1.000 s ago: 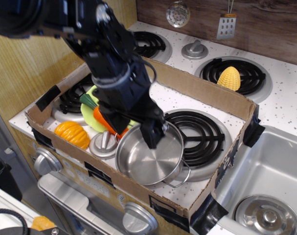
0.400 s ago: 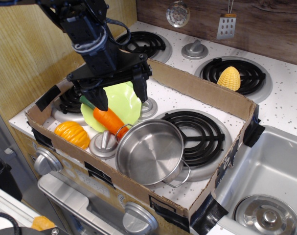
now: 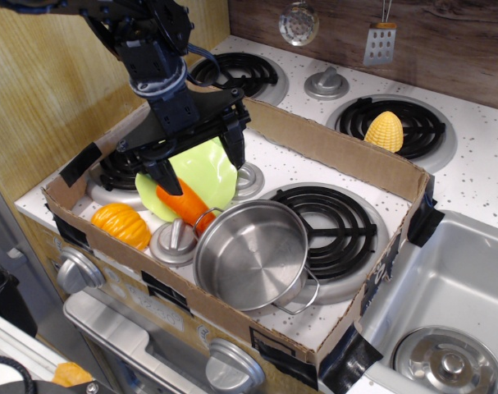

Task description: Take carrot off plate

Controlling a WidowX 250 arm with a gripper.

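The orange carrot (image 3: 185,202) lies on the lime-green scalloped plate (image 3: 201,169) at the left of the cardboard-walled stove top, its lower tip against the steel pot's rim. Its green stem cap is hidden behind one finger. My gripper (image 3: 198,164) hangs open just above the plate, one finger (image 3: 164,175) at the carrot's upper end and the other finger (image 3: 234,148) over the plate's right rim. It holds nothing.
A shiny steel pot (image 3: 253,256) stands in front of the plate. An orange pumpkin (image 3: 121,225) lies at the front left. Stove knobs (image 3: 173,241) flank the plate. A cardboard wall (image 3: 339,152) rings the burners. A yellow corn cob (image 3: 383,131) sits on the back right burner.
My gripper has swung from over the pot back to the left above the plate, then shifted slightly, so its left finger now covers the carrot's green cap. The carrot has not moved.
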